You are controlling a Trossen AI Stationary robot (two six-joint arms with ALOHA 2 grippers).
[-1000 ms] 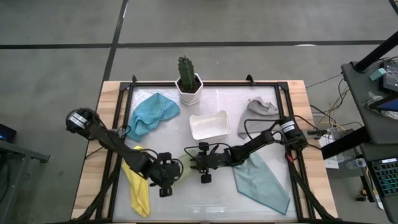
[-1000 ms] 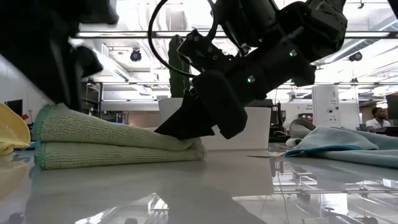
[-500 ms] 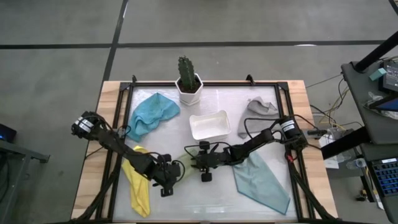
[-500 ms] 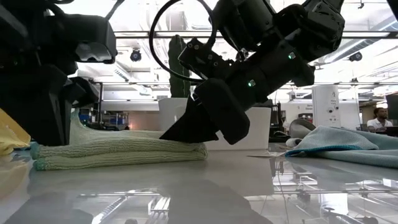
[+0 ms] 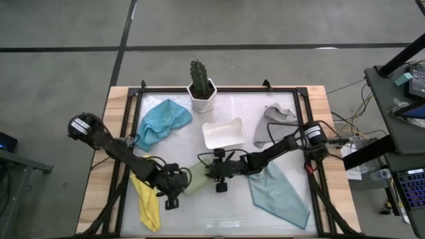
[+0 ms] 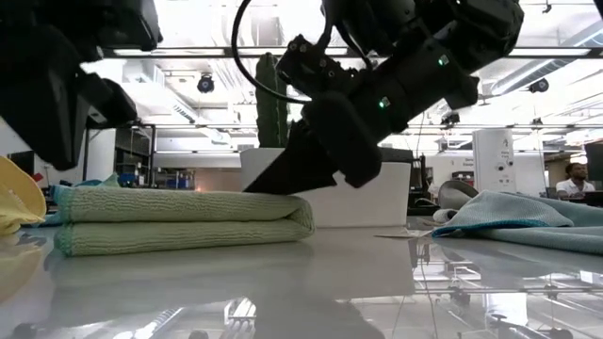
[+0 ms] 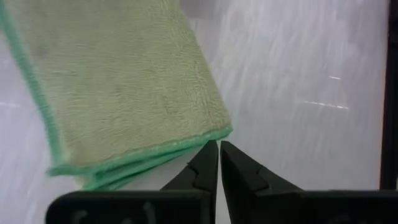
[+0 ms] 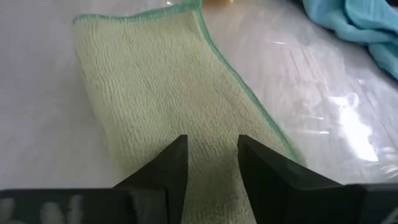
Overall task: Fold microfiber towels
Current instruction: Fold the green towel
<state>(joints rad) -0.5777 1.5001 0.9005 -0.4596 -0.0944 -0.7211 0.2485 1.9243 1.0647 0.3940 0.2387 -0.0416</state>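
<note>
Glossy white worktop [image 5: 226, 206] fills a black-framed bench on a grey concrete floor, and at lower centre of the high view lies the olive green towel [image 5: 192, 180], folded into a thick pad with its green-stitched edges roughly stacked. On the towel's right end, the right gripper [image 5: 214, 174] presses its parted jaws down on the cloth, gripping nothing. Just off the towel's left end, the left gripper [image 5: 174, 186] has its jaws clenched together on nothing, their tips beside a corner of the stacked hems.

By the look of it, this towel's fold is being flattened and finished; next likely comes lifting both grippers clear without dragging the top layer, then reaching for another cloth.

Four towels are not yet folded: the yellow towel [image 5: 147, 199] trails toward the lower left edge, touching or nearly touching the left arm; the pale teal towel [image 5: 282, 192] spreads at lower right under the right arm; the bright blue towel [image 5: 161, 121] is bunched at upper left; the grey towel [image 5: 273, 119] is crumpled at upper right. A white tray [image 5: 224, 133] and a potted cactus [image 5: 200, 86] stand above centre. Bare room lies along the bottom, between yellow and teal.
</note>
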